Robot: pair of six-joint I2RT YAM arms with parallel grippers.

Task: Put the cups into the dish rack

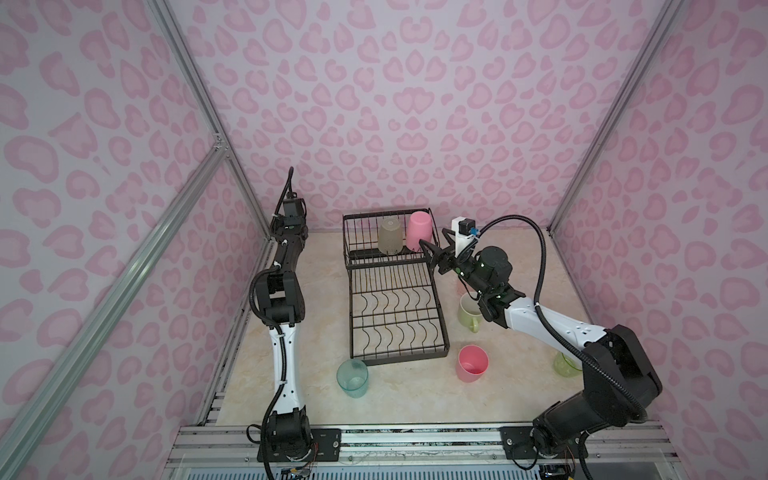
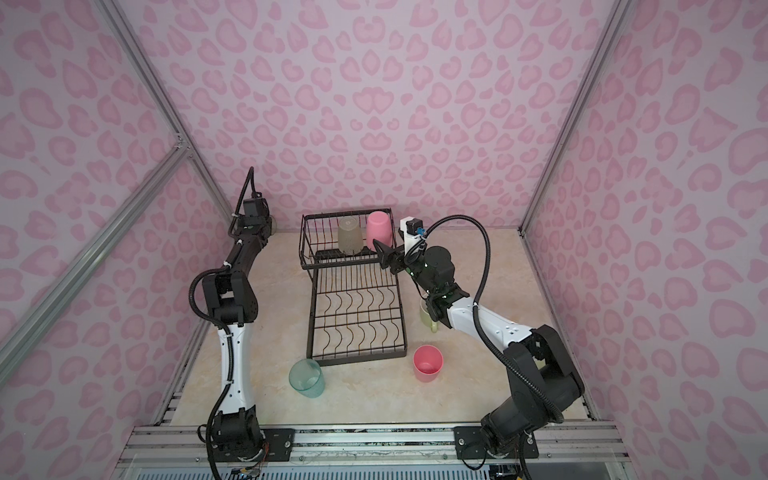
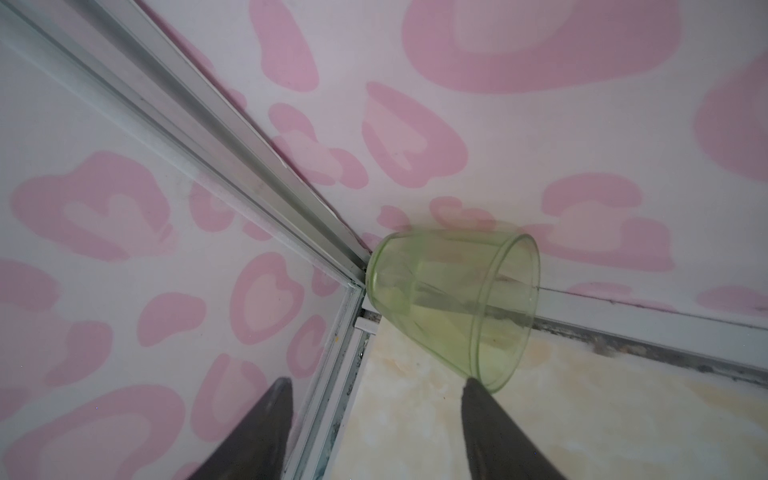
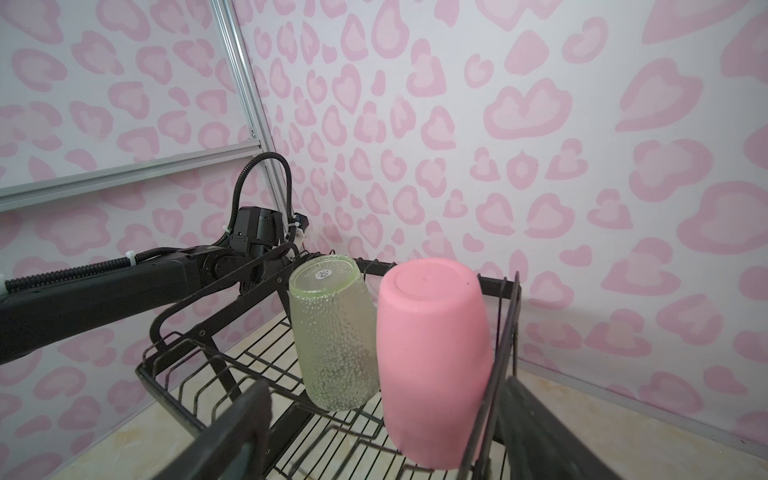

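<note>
Grey-olive cup (image 4: 332, 336) and pink cup (image 4: 432, 361) sit upturned in the raised basket of the dish rack (image 1: 395, 318); my right gripper (image 1: 433, 241) gapes beside it, left gripper (image 3: 376, 380) spread before a yellow-green cup (image 3: 453, 303).

The black wire dish rack (image 1: 399, 356) stands on the counter (image 1: 407, 399). In its raised basket (image 1: 361, 241), a frosted grey-olive cup (image 1: 390, 236) and a pink cup (image 1: 419, 230) sit upside down, side by side. The right gripper (image 1: 433, 245) hovers at the basket's right edge, fingers (image 1: 428, 246) apart. Right of the rack stands a pale green mug (image 1: 468, 313); off its front corners, a teal cup (image 1: 352, 377) and a pink-orange cup (image 1: 472, 363), both upright.
</note>
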